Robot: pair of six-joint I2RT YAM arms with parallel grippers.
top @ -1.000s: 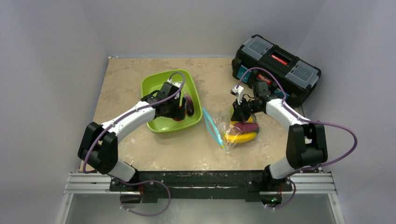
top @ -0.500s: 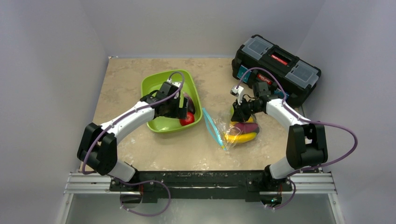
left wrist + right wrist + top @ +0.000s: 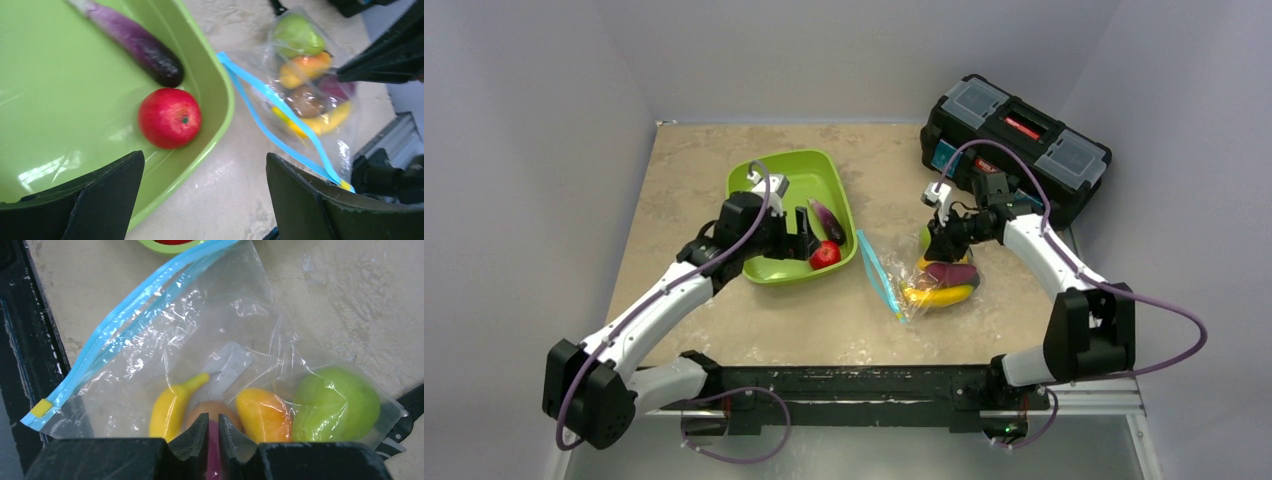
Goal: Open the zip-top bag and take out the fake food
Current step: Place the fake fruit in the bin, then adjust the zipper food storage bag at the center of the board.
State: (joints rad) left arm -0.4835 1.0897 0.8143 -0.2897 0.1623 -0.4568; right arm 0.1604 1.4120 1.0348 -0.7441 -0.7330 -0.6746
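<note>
Two pieces are already out: the apple [image 3: 169, 118] and the eggplant [image 3: 145, 50] lie in the tray [image 3: 220, 115], just ahead of the left gripper [image 3: 204, 165], whose jaws stand wide apart with nothing between them. To that gripper's right, past the tray's rim, the bag [image 3: 165, 340] lies on the table with its zipper [image 3: 125, 315] toward the tray, the two strips looking parted. Banana [image 3: 172, 405], kiwi [image 3: 305, 102], orange piece [image 3: 262, 412], plum [image 3: 336, 87] and pear [image 3: 336, 402] bunch directly beneath the right gripper [image 3: 213, 435], whose jaws are nearly together above the film there. The step in hand, I judge, is fetching the next piece. The left gripper should swing right, enter low between the strips and take the banana, nearest the mouth, with the right pinning the closed end so the bag cannot slide or bunch.
</note>
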